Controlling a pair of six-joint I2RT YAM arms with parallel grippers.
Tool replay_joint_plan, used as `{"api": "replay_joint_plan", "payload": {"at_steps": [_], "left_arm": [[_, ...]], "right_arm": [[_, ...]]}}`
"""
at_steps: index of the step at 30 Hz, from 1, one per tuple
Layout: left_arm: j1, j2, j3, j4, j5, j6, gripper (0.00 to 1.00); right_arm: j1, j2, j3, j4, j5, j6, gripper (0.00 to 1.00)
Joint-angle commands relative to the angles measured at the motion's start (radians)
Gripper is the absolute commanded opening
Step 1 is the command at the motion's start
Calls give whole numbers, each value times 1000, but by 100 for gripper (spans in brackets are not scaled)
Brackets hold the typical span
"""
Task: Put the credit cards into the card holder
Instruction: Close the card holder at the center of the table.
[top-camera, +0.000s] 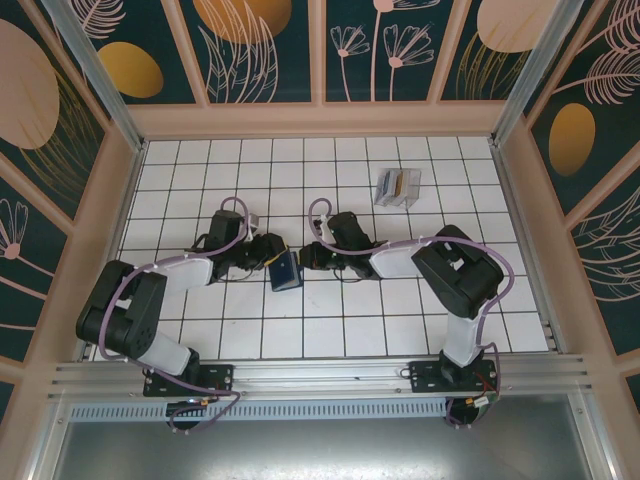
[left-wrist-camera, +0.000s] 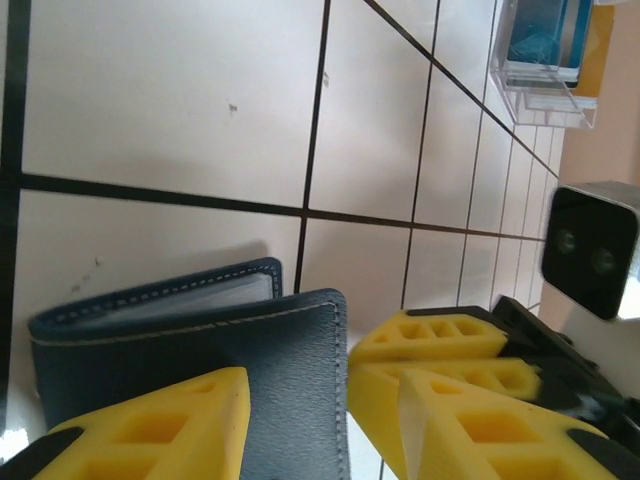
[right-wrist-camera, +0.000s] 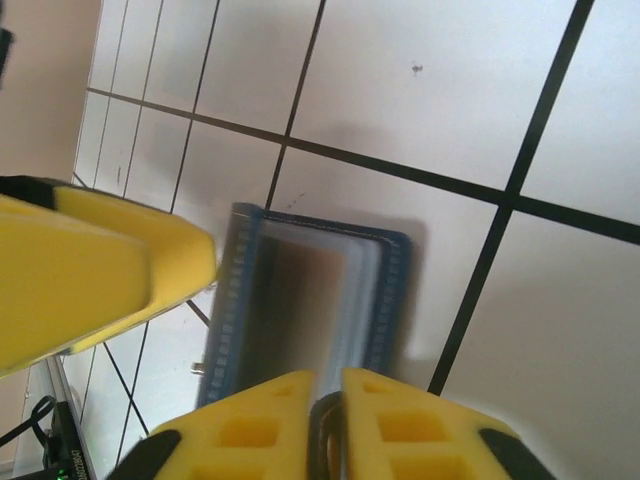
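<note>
Top external view: I see the small dark navy bifold card holder (top-camera: 285, 272) on the white tiled table (top-camera: 330, 330) just left of frame centre. The left gripper (top-camera: 272, 258) reaches it from the left and the right gripper (top-camera: 305, 256) from the right. Up and to the right, well apart from both, a clear plastic slotted rack (top-camera: 397, 190) holds the thin credit cards (top-camera: 398, 182).

Left wrist view: the card holder (left-wrist-camera: 280, 340) fills the lower left, slightly parted so its grey-blue lining shows along the top edge. The left gripper (left-wrist-camera: 320, 400) is spread, with one yellow finger overlapping the leather cover and the other standing off past the right edge with bare tile between. The right gripper (left-wrist-camera: 365, 358) sits just beside that same edge, its two yellow fingers stacked close together. The rack (left-wrist-camera: 545, 95) with blue and orange cards (left-wrist-camera: 545, 35) is in the upper right corner.

Right wrist view: the card holder (right-wrist-camera: 300, 300) gapes towards the camera; its inside is blurred brownish and I cannot tell what is in it. The right gripper (right-wrist-camera: 327, 390) at the bottom edge is pressed nearly together on a thin dark sliver I cannot identify. A left finger (right-wrist-camera: 120, 270) nearly touches the holder's left side.
</note>
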Motion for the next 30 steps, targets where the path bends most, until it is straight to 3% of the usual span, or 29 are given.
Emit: {"api": "replay_joint_plan", "payload": {"at_steps": [1,10,17,26,30], "left_arm": [[-5,57,14,20,-3,33,44],[-5,58,4,43,-33,-22,40],[-4,52,-16,57,-49,-49,39],[-4,30,-50,77,-72,-62,38],[-4,20,-48,63,-75,-62,38]], "right_arm": [[-7,-41,9,-9,1,-12,16],[2,-26,24,-20,-15,0,14],[15,-45,49,-88,24,-22,24],[26,-53,50,-109,31,-37,21],[32,-64,47,-108,33,-41,32]]}}
